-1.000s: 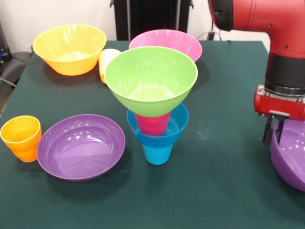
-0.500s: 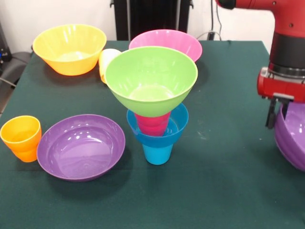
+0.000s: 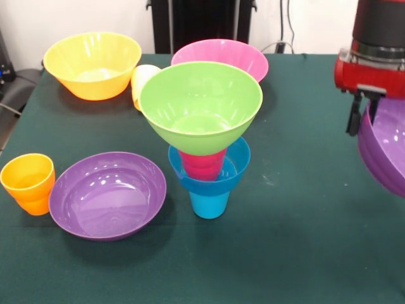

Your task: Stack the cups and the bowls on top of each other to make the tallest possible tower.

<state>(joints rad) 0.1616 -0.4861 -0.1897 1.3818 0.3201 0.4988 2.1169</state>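
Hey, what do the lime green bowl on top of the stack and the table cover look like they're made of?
Lime green bowl: most likely glossy plastic; light shines through its thin wall and the inside shows soft highlights. Table cover: probably a matte dark green cloth or felt; there is no glare, and faint creases show.
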